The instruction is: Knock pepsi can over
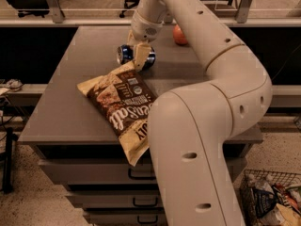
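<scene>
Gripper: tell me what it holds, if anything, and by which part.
Nothing. The gripper is down against the middle of the pepsi can, just behind the chip bag, but it is opening and does not grip the can.

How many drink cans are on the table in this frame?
1. The pepsi can lies on its side on the far half of the table, just beyond the chip bag, with the gripper right at it. The arm could hide others.
</scene>
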You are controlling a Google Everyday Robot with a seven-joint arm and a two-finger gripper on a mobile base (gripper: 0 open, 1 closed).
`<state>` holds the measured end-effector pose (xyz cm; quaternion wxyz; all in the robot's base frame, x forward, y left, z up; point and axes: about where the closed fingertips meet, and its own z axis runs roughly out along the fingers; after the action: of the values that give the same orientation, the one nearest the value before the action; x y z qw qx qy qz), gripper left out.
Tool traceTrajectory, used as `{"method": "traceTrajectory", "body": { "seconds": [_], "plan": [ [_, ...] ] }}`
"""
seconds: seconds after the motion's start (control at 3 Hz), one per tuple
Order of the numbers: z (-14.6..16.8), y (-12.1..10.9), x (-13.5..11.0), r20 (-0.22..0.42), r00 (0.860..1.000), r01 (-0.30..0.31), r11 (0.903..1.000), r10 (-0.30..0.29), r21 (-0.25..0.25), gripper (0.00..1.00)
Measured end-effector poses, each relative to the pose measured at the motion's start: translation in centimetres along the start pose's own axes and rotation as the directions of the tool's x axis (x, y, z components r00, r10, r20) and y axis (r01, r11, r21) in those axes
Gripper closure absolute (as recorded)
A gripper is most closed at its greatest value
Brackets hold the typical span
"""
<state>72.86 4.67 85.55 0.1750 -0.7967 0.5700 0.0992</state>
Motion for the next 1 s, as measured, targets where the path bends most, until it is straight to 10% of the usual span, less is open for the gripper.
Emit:
{"method": "traceTrajectory", "body": {
  "seconds": [1.0],
  "plan": [
    [-0.78,0.2,0.65,-0.007,1.0,-0.025,0.9991,0.026,0.035,0.0]
  ]
}}
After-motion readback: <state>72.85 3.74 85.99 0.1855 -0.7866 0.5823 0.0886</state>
